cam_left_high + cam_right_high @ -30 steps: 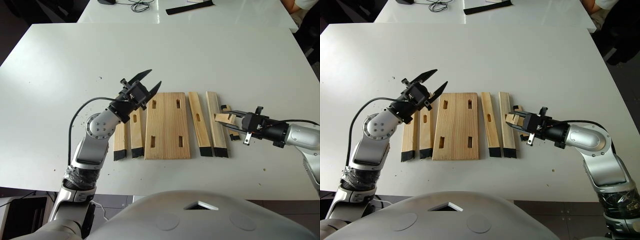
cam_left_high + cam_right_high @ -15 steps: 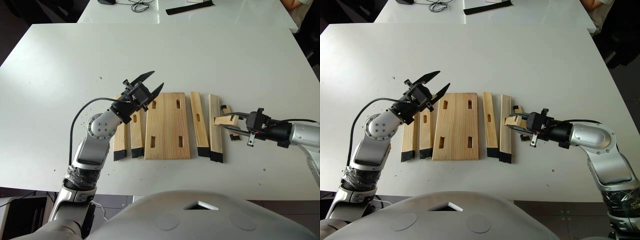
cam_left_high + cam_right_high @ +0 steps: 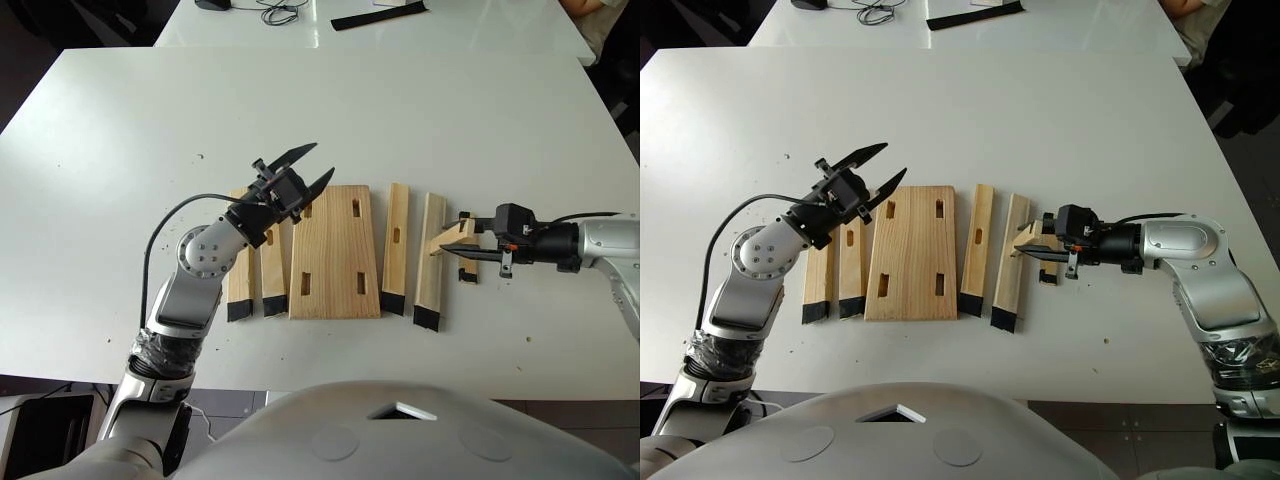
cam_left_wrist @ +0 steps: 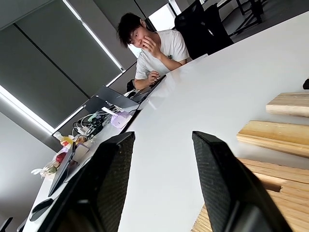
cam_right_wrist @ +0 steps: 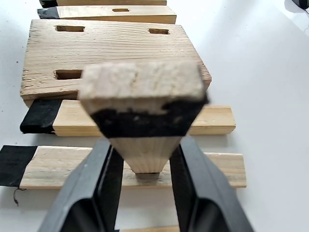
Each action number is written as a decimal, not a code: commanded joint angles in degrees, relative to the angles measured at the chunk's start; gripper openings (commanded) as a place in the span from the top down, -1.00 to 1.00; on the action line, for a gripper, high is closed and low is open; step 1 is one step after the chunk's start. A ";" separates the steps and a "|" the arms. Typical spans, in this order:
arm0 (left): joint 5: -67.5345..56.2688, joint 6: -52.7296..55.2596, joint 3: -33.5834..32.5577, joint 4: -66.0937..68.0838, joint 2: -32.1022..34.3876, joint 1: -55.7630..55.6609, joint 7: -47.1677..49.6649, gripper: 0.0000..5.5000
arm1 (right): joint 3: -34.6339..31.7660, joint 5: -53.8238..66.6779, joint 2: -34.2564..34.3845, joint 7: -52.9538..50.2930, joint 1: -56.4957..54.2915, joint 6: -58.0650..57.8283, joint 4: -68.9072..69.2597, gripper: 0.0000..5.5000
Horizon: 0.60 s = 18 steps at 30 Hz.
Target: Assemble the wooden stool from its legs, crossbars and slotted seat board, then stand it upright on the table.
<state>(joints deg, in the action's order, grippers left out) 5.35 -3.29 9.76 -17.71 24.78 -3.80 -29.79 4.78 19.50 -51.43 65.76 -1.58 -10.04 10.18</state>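
pale wood with black-taped ends: the stool's parts lie flat on the white table. the board sits in the middle, its four slots facing up. two legs lie side by side along its left edge, and two more lie to its right, slightly fanned and apart. all run near-to-far.

the right gripper comes in low from the right, jaws narrow and clamped on one end of a short crossbar. the bar's long axis runs crosswise to the legs. its free end points up and left, over the outer right leg. a second small piece lies on the table just beside this gripper.

the left gripper hangs above the board's far left corner, jaws wide, holding nothing.

judgement: the step in hand is bringing the crossbar to a leg. the nearest leg slot in view is on the inner right leg, beyond the outer one, and faces up while the bar is held aslant. bar or leg would therefore need turning. the right arm is the nearer.
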 commanded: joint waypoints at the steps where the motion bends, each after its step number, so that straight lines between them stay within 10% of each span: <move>1: -0.62 0.13 0.64 0.31 0.33 -1.66 -1.36 0.20 | 4.67 -3.06 1.38 1.39 0.26 -3.57 -6.71 0.53; 18: -2.06 -0.24 1.60 1.94 0.74 -4.36 -4.68 0.20 | 7.95 -3.24 8.48 1.07 -3.41 -4.25 -23.00 0.53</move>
<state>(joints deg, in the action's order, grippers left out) 3.61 -3.36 11.09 -15.90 24.89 -7.41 -33.74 6.93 22.76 -43.91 68.30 -10.82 -10.65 -7.74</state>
